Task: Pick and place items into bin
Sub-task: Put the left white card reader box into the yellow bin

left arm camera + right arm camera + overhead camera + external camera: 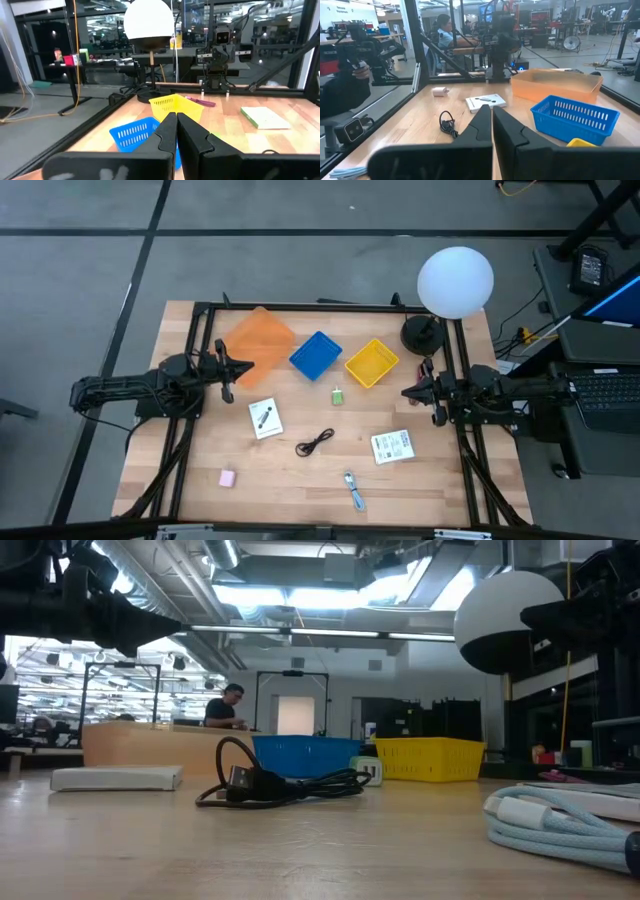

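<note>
Three bins stand at the table's far middle: orange point(258, 340), blue point(316, 355) and yellow point(371, 363). The items lie loose on the wood in front of them: a white card point(265, 418), a black coiled cable point(315, 443), a white printed packet point(392, 446), a pink block point(227, 477), a tiny green piece point(338, 395) and a light-blue coiled cable. My left gripper point(232, 367) hangs shut at the left edge, level, touching nothing. My right gripper point(410, 391) hangs shut at the right edge, also touching nothing. No red cord shows.
A lamp with a white globe point(455, 280) stands on its black base point(421, 333) at the far right corner. A black frame point(300, 307) runs around the table. A person point(227, 706) sits in the room beyond. Bare wood lies between the items.
</note>
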